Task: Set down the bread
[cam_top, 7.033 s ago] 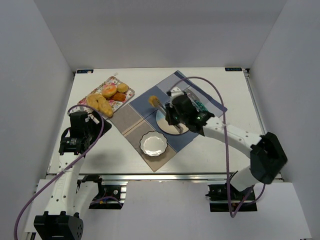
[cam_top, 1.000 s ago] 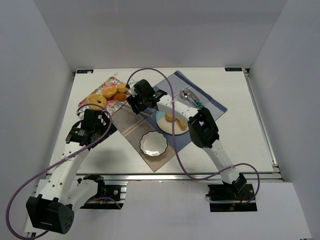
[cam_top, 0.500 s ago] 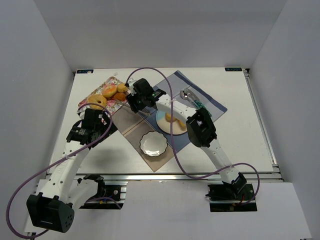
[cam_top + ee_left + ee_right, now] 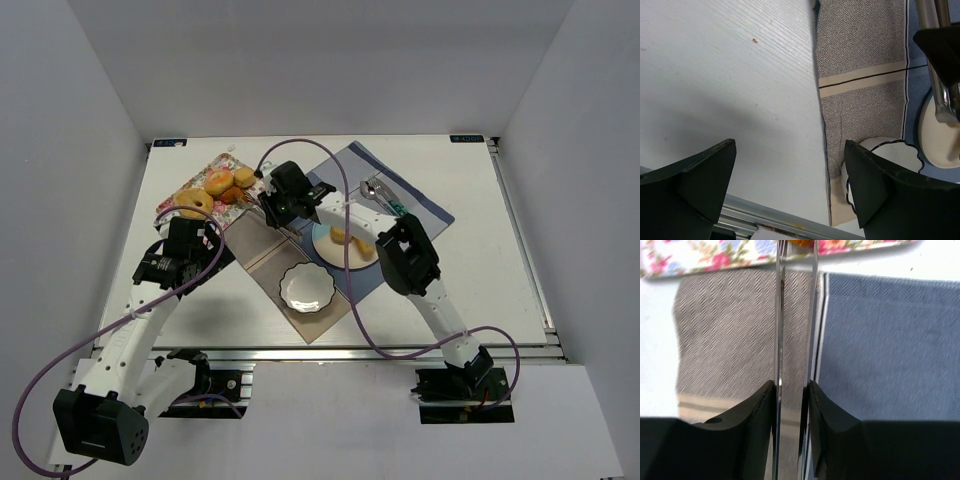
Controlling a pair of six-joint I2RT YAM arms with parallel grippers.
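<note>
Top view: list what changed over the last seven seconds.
The right gripper, shut on the tongs, swung left from above the plate to the tray. The bread it carried now lies on the plate. The tongs are pinched nearly shut, tips at a bun. The left gripper, open, edged toward the cloth. Bowl, cloth and tray stayed.

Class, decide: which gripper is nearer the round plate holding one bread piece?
Right. The right gripper, shut on the tongs, sits just off the plate's far-left side. The left gripper hangs open farther left, over the table at the placemat's edge.
</note>
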